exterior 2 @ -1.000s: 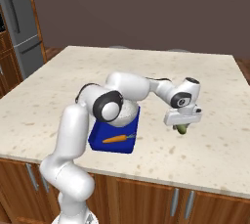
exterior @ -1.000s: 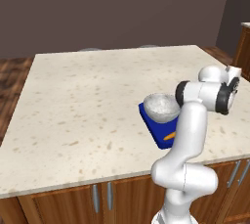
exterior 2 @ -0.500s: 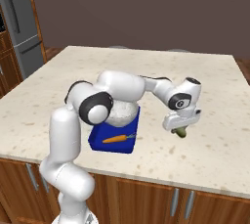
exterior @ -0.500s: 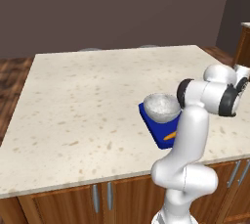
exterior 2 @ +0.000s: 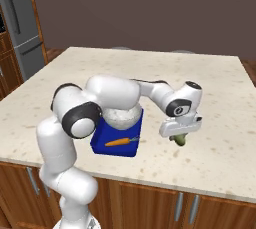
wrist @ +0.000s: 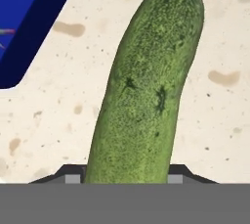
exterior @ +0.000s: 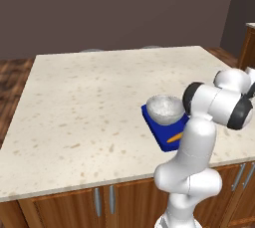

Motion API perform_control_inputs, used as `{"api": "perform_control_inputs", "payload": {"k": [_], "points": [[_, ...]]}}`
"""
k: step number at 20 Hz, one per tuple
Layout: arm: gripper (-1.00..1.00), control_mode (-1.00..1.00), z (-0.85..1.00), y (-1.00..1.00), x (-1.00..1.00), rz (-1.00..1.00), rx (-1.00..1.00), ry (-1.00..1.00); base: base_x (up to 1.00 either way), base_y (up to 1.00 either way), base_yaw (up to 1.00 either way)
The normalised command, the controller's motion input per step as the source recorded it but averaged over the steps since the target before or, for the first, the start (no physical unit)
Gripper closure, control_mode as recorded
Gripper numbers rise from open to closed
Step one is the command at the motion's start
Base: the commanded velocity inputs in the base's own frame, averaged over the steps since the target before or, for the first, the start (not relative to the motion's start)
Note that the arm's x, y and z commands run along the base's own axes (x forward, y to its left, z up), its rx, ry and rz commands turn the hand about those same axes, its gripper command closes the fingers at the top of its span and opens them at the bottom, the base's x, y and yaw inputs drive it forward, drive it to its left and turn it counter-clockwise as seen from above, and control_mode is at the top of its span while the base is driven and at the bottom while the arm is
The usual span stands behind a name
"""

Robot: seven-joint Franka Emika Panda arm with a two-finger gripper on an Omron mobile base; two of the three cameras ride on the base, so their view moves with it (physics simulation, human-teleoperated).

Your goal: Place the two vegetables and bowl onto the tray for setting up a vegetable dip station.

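Your gripper (exterior 2: pixel 179 137) was clamped on the cucumber (wrist: pixel 146 91), just beside the tray (exterior 2: pixel 116 147) holding bowl (exterior 2: pixel 121 117) and carrot (exterior 2: pixel 120 142).

From my hand view the cucumber (wrist: pixel 146 86) loses its lower end behind the grey band. In my left base view the arm covers the tray's (exterior: pixel 155 125) right edge and most of the carrot (exterior: pixel 174 138).
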Motion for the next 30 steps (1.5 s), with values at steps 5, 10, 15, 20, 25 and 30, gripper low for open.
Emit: {"api": "perform_control_inputs", "payload": {"k": [5,10,15,20,25,30], "points": [[1.00,-1.00,0.18,0.30,-0.42,-0.10,0.01,0.00,0.00,0.00,0.00],[1.00,-1.00,0.16,0.28,-0.38,-0.19,0.00,0.00,0.00,0.00,0.00],[1.00,-1.00,0.11,0.29,-0.24,-0.27,0.00,0.01,0.00,0.00,0.00],[1.00,-1.00,0.05,0.27,-0.09,-0.34,0.00,0.03,0.00,0.00,0.00],[1.00,-1.00,0.01,0.28,-0.02,-0.40,0.00,0.00,0.00,0.00,0.00],[1.00,-1.00,0.00,0.28,0.01,-0.40,0.00,0.00,0.00,0.00,0.00]]}}
